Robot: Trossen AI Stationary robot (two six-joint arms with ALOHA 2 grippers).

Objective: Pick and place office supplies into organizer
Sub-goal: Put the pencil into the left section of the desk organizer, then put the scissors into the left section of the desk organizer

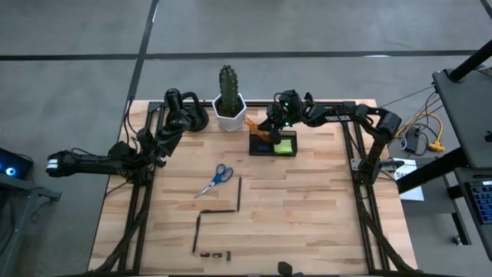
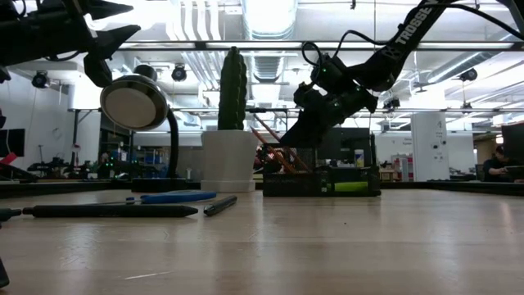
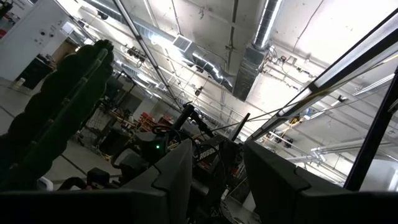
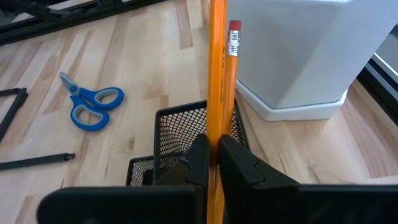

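My right gripper (image 4: 213, 146) hovers over the organizer (image 1: 273, 145), a dark mesh box near the table's far edge, and is shut on an orange pencil (image 4: 216, 68). A second orange pencil (image 4: 231, 74), eraser end up, leans in the organizer's mesh compartment (image 4: 180, 127). A lime-green sticky pad (image 1: 286, 145) sits in the other compartment. Blue-handled scissors (image 1: 217, 178), dark pens (image 1: 239, 192) and tiny black clips (image 1: 215, 254) lie flat on the table. My left gripper (image 2: 123, 20) waits open, raised above the table's left side. My right gripper pinches the orange pencil's shaft (image 4: 215, 134) between its two fingers (image 4: 198, 158), which lie across the pencil. The fingers come slanting down from the table's right. The pencil stands steeply tilted over the organizer's mesh compartment; its lower end is hidden behind the gripper.
A white hexagonal cactus pot (image 1: 229, 110) stands just left of the organizer, close to the pencils. A black rounded gadget (image 1: 188, 115) sits at the far left, by the left arm. Bare wood (image 1: 307, 215) spreads across the near right of the table.
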